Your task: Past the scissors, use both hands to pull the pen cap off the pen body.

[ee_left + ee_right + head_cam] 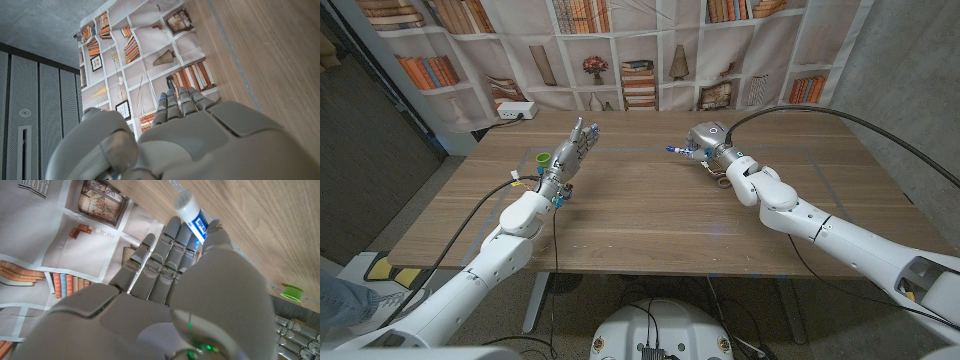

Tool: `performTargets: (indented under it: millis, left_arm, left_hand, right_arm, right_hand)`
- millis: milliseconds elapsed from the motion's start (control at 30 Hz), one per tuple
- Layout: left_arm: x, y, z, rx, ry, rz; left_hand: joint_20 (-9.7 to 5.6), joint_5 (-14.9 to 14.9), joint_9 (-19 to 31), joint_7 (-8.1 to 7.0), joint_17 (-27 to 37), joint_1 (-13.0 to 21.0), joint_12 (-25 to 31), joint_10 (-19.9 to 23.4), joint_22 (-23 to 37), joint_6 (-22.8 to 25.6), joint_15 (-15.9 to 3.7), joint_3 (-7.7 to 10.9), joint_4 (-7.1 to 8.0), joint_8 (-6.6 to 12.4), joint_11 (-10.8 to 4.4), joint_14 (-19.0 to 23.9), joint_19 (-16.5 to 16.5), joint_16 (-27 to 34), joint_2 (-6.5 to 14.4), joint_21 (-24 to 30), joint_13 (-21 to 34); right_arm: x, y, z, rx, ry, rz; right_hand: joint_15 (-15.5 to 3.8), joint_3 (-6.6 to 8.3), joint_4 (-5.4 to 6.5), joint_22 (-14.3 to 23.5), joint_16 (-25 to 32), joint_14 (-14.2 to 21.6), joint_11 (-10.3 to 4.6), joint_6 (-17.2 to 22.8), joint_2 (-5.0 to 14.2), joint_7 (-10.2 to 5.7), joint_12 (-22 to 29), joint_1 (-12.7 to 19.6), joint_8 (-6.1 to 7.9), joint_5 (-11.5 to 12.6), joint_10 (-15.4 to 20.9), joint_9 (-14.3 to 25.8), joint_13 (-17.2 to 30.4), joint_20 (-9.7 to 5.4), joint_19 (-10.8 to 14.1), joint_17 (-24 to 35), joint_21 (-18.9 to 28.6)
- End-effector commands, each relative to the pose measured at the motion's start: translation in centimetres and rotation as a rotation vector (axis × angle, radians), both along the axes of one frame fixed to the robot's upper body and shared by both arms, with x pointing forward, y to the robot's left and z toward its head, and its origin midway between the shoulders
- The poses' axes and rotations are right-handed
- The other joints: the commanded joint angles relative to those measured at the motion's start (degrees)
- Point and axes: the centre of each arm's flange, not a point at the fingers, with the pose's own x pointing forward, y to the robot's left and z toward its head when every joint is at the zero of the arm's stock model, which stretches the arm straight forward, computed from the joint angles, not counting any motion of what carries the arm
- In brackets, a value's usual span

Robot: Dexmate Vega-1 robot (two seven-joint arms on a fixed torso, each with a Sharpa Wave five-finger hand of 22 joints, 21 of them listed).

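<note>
— While my right hand (705,142) sits at about one o'clock on the worktop (650,215), what does it hold?

— It grips a white and blue pen (192,214); in the head view its tip pokes out towards nine o'clock.

— And my left hand (578,140)?

— It stands at about eleven o'clock with fingers (176,102) straight and together, holding nothing that I can see.

— Anything else nearby?

— A small green thing (541,157) lies just beside my left hand at nine o'clock. Whether it's the cap, I cannot tell.
</note>
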Motion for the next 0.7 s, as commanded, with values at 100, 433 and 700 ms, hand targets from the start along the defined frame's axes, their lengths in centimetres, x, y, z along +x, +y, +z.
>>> performTargets:
  millis: [100,433,700]
  left_arm:
    - [-1.9,0.5,2.6,0.131,-0.085,0.148]
    - [-3.1,-0.1,4.4,0.197,-0.182,0.226]
    - [-3.3,-0.6,5.1,0.213,-0.221,0.247]
  left_hand:
    - [-1.44,-1.47,0.21,0.29,0.07,8.10,0.83,4.38,0.09,3.82,-0.36,4.77,-3.49,0.73,-0.15,4.48,5.38,0.79,2.52,1.35,0.31]
    - [-1.98,-2.91,0.33,-1.08,-0.08,18.65,1.01,9.36,-0.07,8.27,-2.39,11.08,-8.57,1.01,-1.84,9.64,10.02,0.71,1.68,1.62,0.39]
    - [-0.45,-3.34,0.37,-2.38,-0.17,20.60,1.09,12.25,-0.13,10.98,-4.15,10.33,-10.51,1.26,-3.98,12.64,13.53,0.73,-2.57,1.90,0.43]
  right_arm:
    - [-4.5,-1.0,-0.5,0.200,-0.047,0.047]
    - [-6.8,-1.2,-0.9,0.298,-0.037,0.105]
    - [-7.8,-0.8,-1.6,0.334,-0.017,0.115]
  right_hand:
    - [-0.72,-1.40,0.30,0.28,-0.16,-0.55,-2.09,5.13,4.11,-4.68,-0.52,4.46,-0.22,0.55,2.27,0.33,0.60,-4.13,-0.51,0.38,-0.06]
    - [-0.66,-4.01,1.13,0.10,-0.40,-1.23,-2.15,5.05,5.11,-4.71,-1.29,5.37,-0.56,0.75,2.51,0.33,1.25,-2.37,1.15,0.28,0.50]
    - [-0.64,-5.02,1.45,0.00,-0.49,-1.65,-2.14,5.07,5.54,-4.73,-1.58,5.76,-0.76,0.73,2.68,0.19,1.47,-1.96,1.59,0.17,0.29]
